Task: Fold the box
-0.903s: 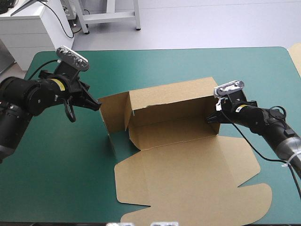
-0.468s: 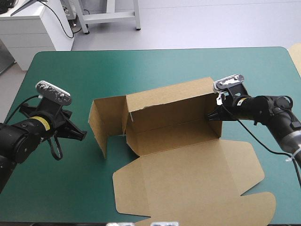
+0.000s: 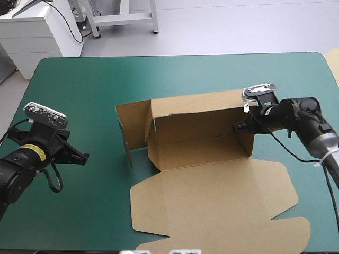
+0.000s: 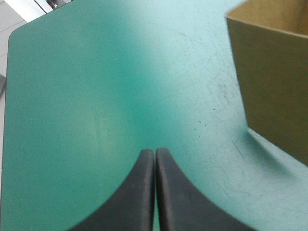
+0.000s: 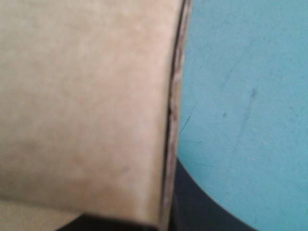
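The brown box (image 3: 201, 143) lies mid-table with its long back wall raised, a left end flap (image 3: 132, 129) standing upright, and the wide lid sheet (image 3: 212, 206) flat toward the near edge. My right gripper (image 3: 237, 127) is at the right end of the back wall, shut on the box. In the right wrist view the board (image 5: 86, 106) fills the space ahead, its edge running down between my right gripper's fingers (image 5: 202, 207). My left gripper (image 3: 85, 157) is shut and holds nothing, well left of the box. From the left wrist, my left gripper (image 4: 155, 153) points over bare cover, with the flap (image 4: 274, 86) ahead to one side.
Bare teal-green cover (image 3: 79, 95) stretches left of the box and along the far edge. A strip of pale board (image 3: 335, 62) shows at the table's right edge. The lid sheet reaches almost to the near edge.
My left gripper has drawn back from the left end flap, leftward and toward the near edge. The flap stays standing. The right gripper has kept its hold, and the box has shifted a little.
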